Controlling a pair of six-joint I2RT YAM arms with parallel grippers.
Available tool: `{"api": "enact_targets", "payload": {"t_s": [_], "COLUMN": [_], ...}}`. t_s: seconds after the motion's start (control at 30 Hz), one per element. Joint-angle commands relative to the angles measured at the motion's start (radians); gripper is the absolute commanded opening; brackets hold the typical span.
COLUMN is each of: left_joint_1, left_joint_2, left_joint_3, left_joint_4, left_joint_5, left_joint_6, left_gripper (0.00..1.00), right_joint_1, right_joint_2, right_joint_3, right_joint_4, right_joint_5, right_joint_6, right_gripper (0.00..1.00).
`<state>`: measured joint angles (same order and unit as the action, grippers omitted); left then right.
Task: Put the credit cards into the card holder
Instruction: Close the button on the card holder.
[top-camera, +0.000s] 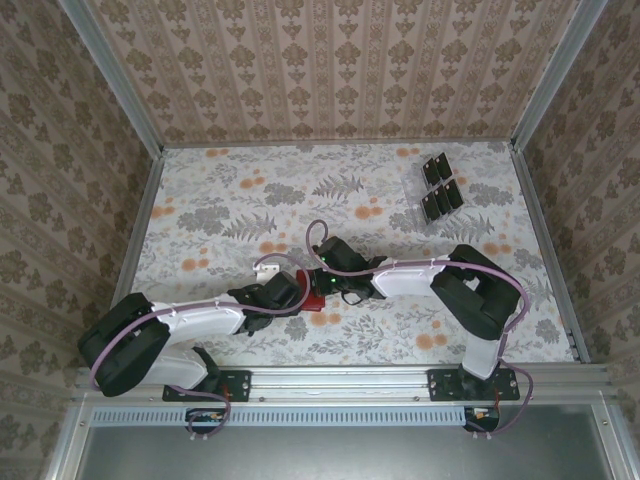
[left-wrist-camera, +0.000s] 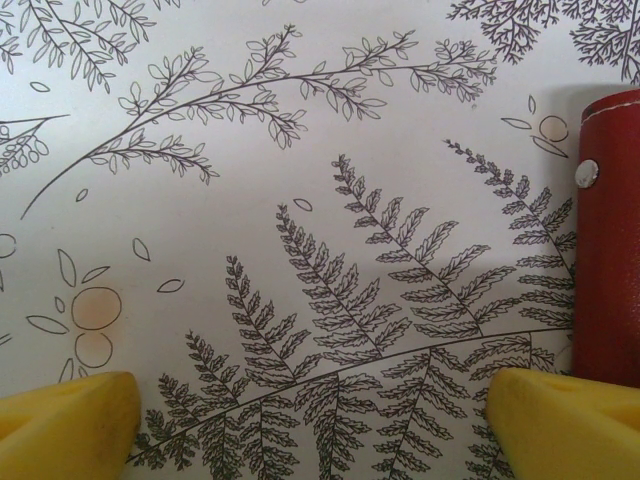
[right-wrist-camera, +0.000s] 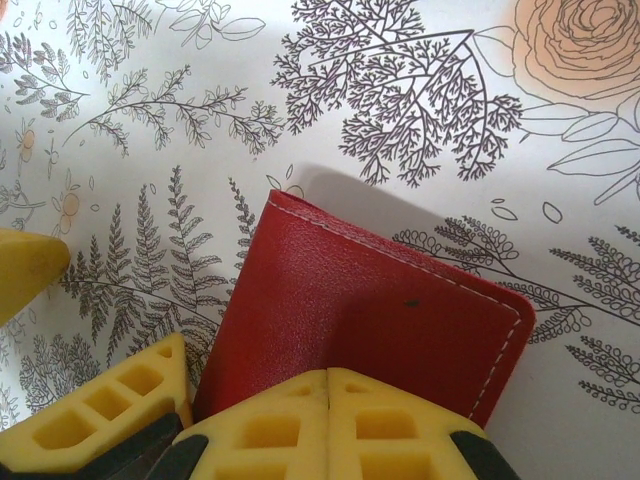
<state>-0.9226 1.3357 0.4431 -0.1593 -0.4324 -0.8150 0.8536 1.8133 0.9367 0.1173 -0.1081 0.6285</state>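
Note:
The card holder (top-camera: 316, 300) is a folded red wallet lying at the middle of the table between both grippers. My right gripper (right-wrist-camera: 328, 385) has its yellow fingers closed together on the near part of the card holder (right-wrist-camera: 370, 310), and a faint crease runs up from their seam. My left gripper (left-wrist-camera: 310, 420) is open over bare cloth. Its right finger sits beside the card holder (left-wrist-camera: 610, 260), whose silver snap stud shows. The black credit cards (top-camera: 441, 186) stand in a group at the far right of the table, away from both grippers (top-camera: 310, 290).
A floral cloth (top-camera: 230, 210) covers the table, with patterned walls on three sides. The cards rest in a clear rack (top-camera: 420, 195). A yellow finger of the left gripper (right-wrist-camera: 120, 400) lies close to the wallet's left edge in the right wrist view.

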Motion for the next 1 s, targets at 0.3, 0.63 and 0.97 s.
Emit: {"api": "enact_targets", "payload": {"t_s": [0.3, 0.63, 0.97], "left_joint_1": [-0.005, -0.002, 0.069], "left_joint_2": [0.103, 0.081, -0.013], "left_joint_3": [-0.052, -0.062, -0.076], "left_joint_4": [0.062, 0.065, 0.036], "left_joint_5": [0.214, 0.221, 0.256], "left_joint_6": [-0.024, -0.077, -0.139], "left_gripper": [1.0, 1.0, 1.0], "right_joint_1": [0.02, 0.078, 0.145], "right_joint_2": [0.014, 0.099, 0.194], "right_joint_3": [-0.096, -0.241, -0.359], "right_joint_4": [0.006, 0.122, 0.279], "right_joint_5": [0.033, 0.157, 0.295], "right_joint_6": [-0.042, -0.061, -0.026], "right_gripper": [0.0, 0.0, 0.0]}}
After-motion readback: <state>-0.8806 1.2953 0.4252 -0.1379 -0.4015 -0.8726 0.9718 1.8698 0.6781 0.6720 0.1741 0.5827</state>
